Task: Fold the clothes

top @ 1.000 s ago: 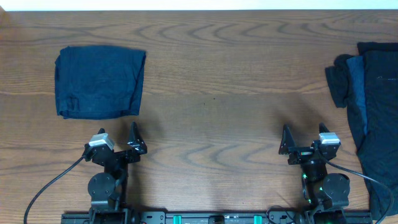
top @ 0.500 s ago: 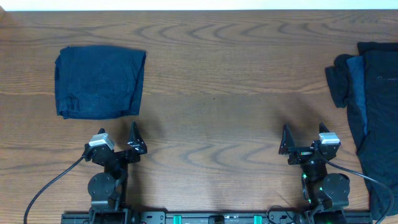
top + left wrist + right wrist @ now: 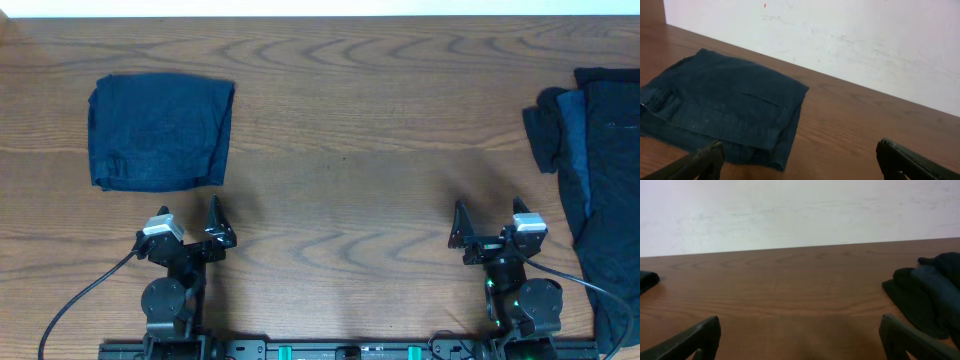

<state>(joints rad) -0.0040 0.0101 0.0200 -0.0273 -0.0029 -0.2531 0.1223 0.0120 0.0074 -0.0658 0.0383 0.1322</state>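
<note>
Folded garment: a navy folded garment (image 3: 160, 132) lies flat on the table (image 3: 340, 130) as a rough rectangle. It is ahead of the left tool and a little to that tool's left, apart from it. The left wrist view shows its stacked layers along the edge facing the tool.

Black cable: a black cable (image 3: 75, 305) curves away from the left tool's camera block, behind it and to its left.

Left tool: the left tool (image 3: 190, 220) sits low near the table's near edge. Its fingers (image 3: 705, 161) are spread wide apart, with only wood and the garment's near edge seen between them.

Table middle: brown wood grain runs between the two tools. A white wall (image 3: 790, 210) rises beyond the far edge, ahead of both.

Right tool: the right tool (image 3: 488, 222) sits level with the left one, well apart from it. Its fingers are spread wide, with only wood between them.

Loose clothes: a rumpled heap of dark garments (image 3: 605, 170) lies ahead of the right tool and to its right. It runs along the table's right edge and passes beside the tool's base. A navy piece (image 3: 572, 130) shows among the black ones. In the right wrist view the heap's nearest lobe sits just ahead of the right-hand finger, not touching it.
</note>
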